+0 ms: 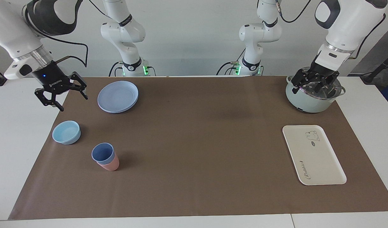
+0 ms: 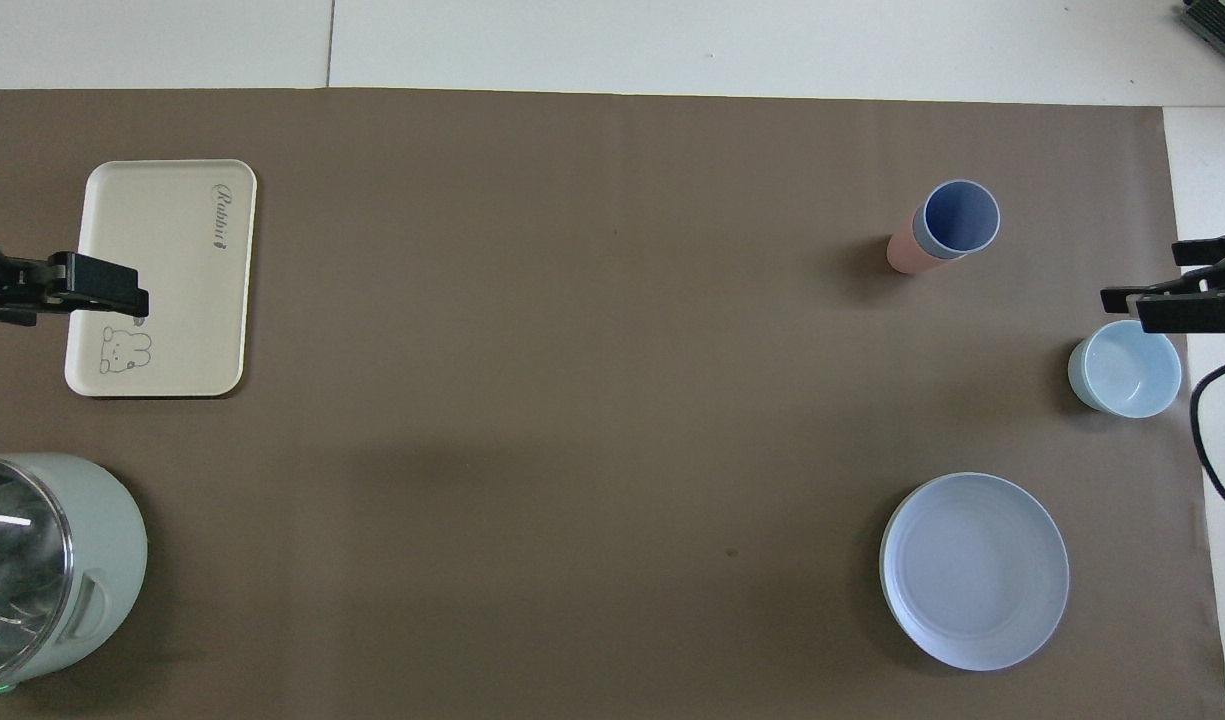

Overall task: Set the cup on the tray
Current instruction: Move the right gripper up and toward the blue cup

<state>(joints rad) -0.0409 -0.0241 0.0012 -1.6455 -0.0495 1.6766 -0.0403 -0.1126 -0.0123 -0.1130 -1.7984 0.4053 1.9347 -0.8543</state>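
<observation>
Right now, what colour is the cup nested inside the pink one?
Periwinkle blue cup; overhead view shows it best.

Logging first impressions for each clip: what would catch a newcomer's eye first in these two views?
Probably the periwinkle-blue cup nested inside a salmon-pink cup, standing toward the right arm's end of the brown mat. The cream tray with its rabbit drawing lies bare toward the left arm's end. Both arms wait raised with open jaws: the left gripper over the tray, the right gripper above the mat's edge.

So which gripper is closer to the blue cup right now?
Right. The right gripper hangs open over the mat's edge by the light-blue bowl, at the blue cup's end. The left gripper, also open, is over the cream tray at the table's left-arm end.
</observation>
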